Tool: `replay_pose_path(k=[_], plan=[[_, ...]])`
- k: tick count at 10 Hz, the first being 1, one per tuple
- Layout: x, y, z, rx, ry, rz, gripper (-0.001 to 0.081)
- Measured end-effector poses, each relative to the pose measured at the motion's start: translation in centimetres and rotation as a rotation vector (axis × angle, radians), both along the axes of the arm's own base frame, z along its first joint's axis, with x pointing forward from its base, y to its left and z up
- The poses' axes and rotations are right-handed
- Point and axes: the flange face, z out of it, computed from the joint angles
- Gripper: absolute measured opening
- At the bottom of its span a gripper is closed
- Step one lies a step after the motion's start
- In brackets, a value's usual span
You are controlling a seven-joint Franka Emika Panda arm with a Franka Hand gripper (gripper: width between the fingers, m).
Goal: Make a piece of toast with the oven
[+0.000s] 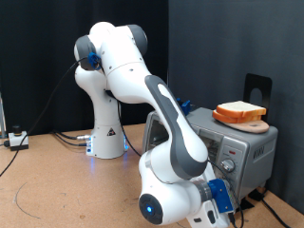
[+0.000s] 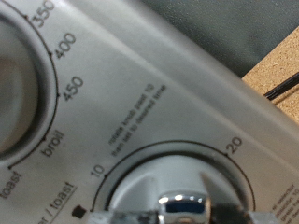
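The oven (image 1: 249,152), a silver box, stands at the exterior view's right, its door side hidden behind my arm. Two bread slices (image 1: 239,110) with golden crusts lie stacked on a tan round board (image 1: 249,124) on the oven's top. No slice shows inside the oven. My gripper (image 1: 217,201) is down at the oven's front control panel; its fingers are hidden there. The wrist view is pressed close to the panel (image 2: 187,84): the timer knob (image 2: 182,201) with a chrome grip is right in front, and the temperature dial (image 2: 19,84) is beside it.
A black stand (image 1: 256,87) rises behind the oven. Cables and a small white box (image 1: 17,140) lie on the brown table at the exterior view's left. A black cable (image 2: 280,91) runs over the table beyond the oven.
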Motion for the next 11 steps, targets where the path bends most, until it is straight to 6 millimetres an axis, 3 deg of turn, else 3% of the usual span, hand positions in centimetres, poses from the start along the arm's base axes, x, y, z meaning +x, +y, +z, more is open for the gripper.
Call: replay_pose_path(k=[5, 6, 7, 8, 9, 10, 11], plan=[[0.4, -0.2, 0.9, 0.001, -0.015, -0.008, 0.0129], [0.6, -0.3, 1.4, 0.0, -0.024, -0.009, 0.0309], [0.8, -0.4, 1.8, 0.001, -0.029, -0.01, 0.0309], [0.8, -0.5, 2.3, 0.004, -0.032, -0.01, 0.0494], [0.8, -0.9, 2.8, 0.011, -0.019, -0.011, 0.0629], [0.6, -1.6, 3.5, 0.028, 0.016, -0.007, 0.0629], [0.4, -2.9, 4.2, 0.036, 0.051, -0.005, 0.0769]])
